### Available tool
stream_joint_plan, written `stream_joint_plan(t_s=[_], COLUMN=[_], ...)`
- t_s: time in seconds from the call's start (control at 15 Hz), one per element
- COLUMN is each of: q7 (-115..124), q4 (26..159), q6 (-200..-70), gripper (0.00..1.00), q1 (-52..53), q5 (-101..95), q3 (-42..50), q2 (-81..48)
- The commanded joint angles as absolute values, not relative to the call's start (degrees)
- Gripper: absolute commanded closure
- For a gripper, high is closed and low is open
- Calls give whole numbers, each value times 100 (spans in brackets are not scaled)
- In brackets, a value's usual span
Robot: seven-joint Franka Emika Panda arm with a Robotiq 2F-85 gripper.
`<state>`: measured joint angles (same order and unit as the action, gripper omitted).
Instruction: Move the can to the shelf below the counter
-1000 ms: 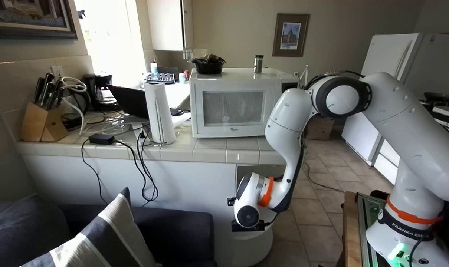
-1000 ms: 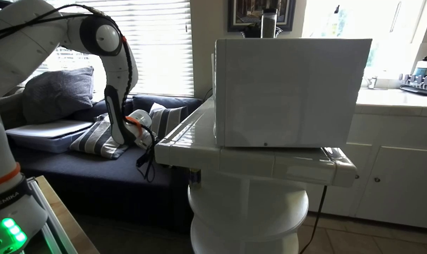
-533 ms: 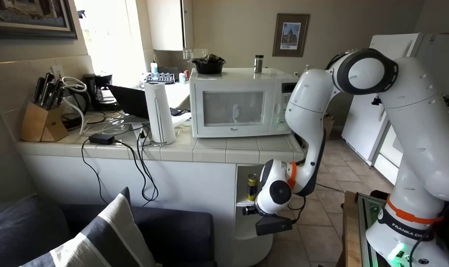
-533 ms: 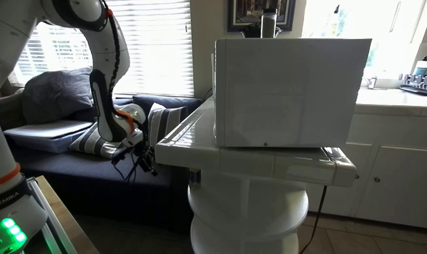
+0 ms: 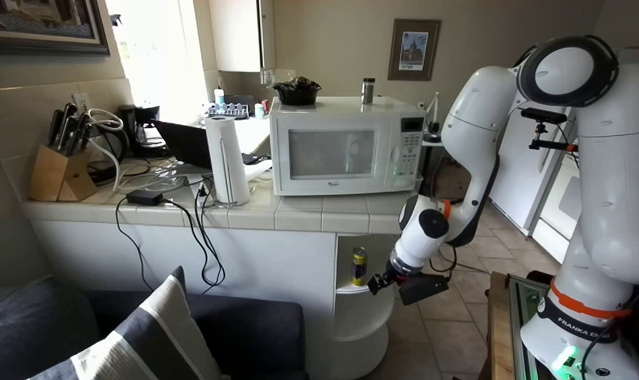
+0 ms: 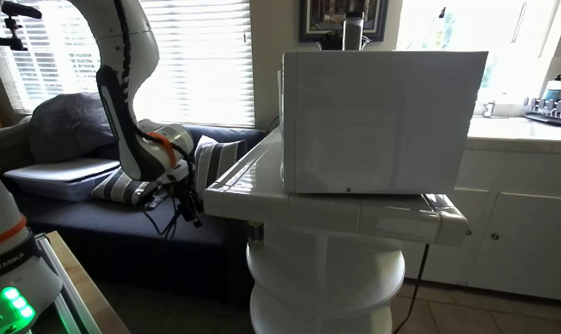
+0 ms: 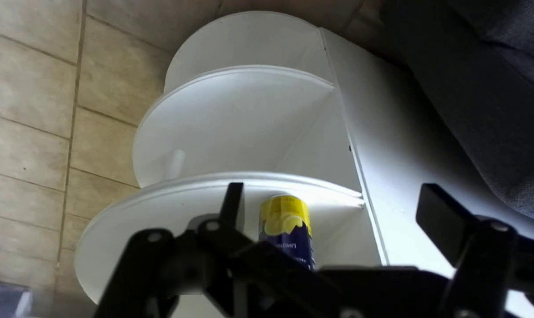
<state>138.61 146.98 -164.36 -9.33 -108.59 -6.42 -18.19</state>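
The gripper point(image 7: 331, 203) is backing away, spread wide, holding nothing; the can point(image 5: 359, 266) is standing on the shelf point(image 7: 130, 218), apparently finishing the task.

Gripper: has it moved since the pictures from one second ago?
Yes: in an exterior view, the gripper has shifted toward the picture's right, judged against the microwave.

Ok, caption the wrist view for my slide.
Open end effector near a yellow-and-navy can on a rounded white shelf.
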Motion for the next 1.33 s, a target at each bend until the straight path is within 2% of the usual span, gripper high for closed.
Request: stream_joint_plan(t_s=[0.0, 0.2, 0.47, 0.87, 0.93, 1.27], q7=[13805, 13400, 12577, 13550, 13086, 13269], q4=[14969, 14900, 15002, 15209, 15190, 15192], q6=[-17067, -18165, -19417, -19260, -19400, -19365], gripper=[0, 0, 0, 0, 0, 0], q1=[-1232, -1494, -1434, -395, -837, -511], q5=[-11922, -12317, -12278, -13306, -13000, -13101], q3=[-537, -357, 328, 1403, 1156, 1338], q2=[-1052, -793, -909, -985, -1032, -1027])
